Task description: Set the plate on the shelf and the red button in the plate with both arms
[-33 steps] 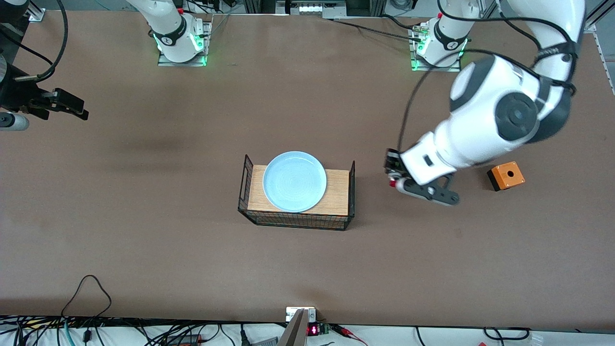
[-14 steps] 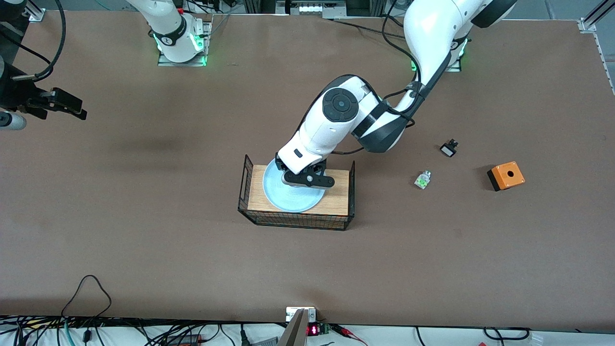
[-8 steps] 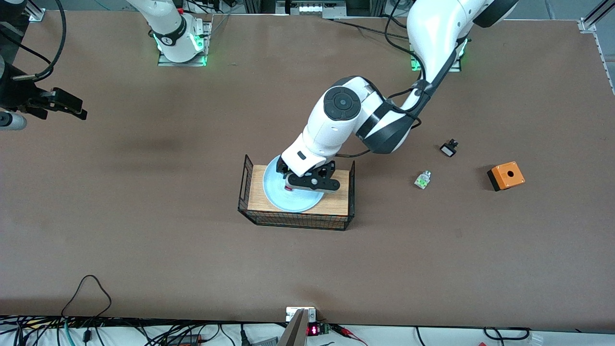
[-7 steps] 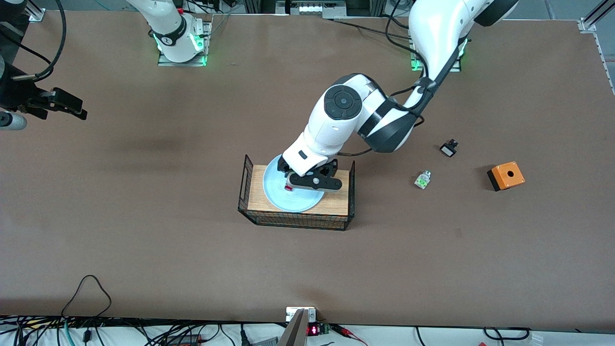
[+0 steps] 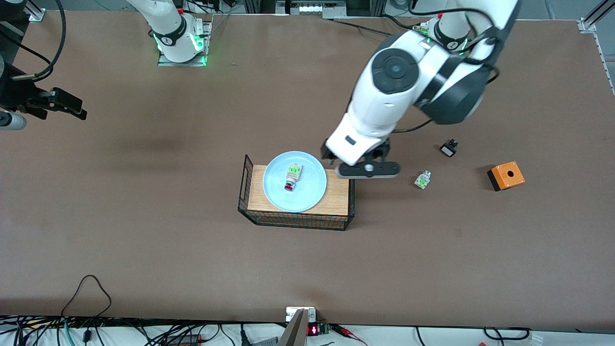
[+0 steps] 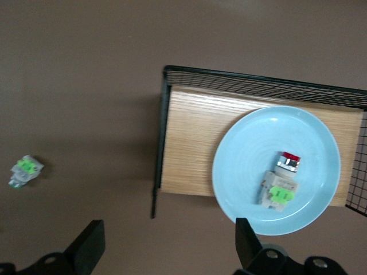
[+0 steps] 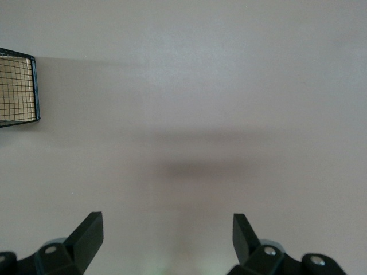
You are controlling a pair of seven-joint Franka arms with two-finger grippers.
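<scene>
The pale light-blue plate [image 5: 307, 190] lies on the wooden board of a black wire basket [image 5: 293, 222] in the middle of the table. The red button [image 5: 291, 177] lies on its side on the plate, its red tip toward the front camera. Both show in the left wrist view: the plate [image 6: 246, 172] and the red button [image 6: 281, 186]. My left gripper [image 5: 359, 163] is open and empty, up over the table beside the basket's end toward the left arm; its wrist view [image 6: 168, 243] shows the jaws wide apart. My right gripper [image 5: 79, 108] waits open and empty over the right arm's end of the table [image 7: 166, 232].
A white-green part without a red tip [image 5: 423, 179] lies toward the left arm's end, also in the left wrist view [image 6: 24, 171]. A small black part [image 5: 448, 148] and an orange box with a hole [image 5: 506, 175] lie farther that way. A basket corner [image 7: 23, 86] shows in the right wrist view.
My left gripper carried the red button to the plate, let it go there, opened and rose away toward the left arm's end. The right arm has not moved.
</scene>
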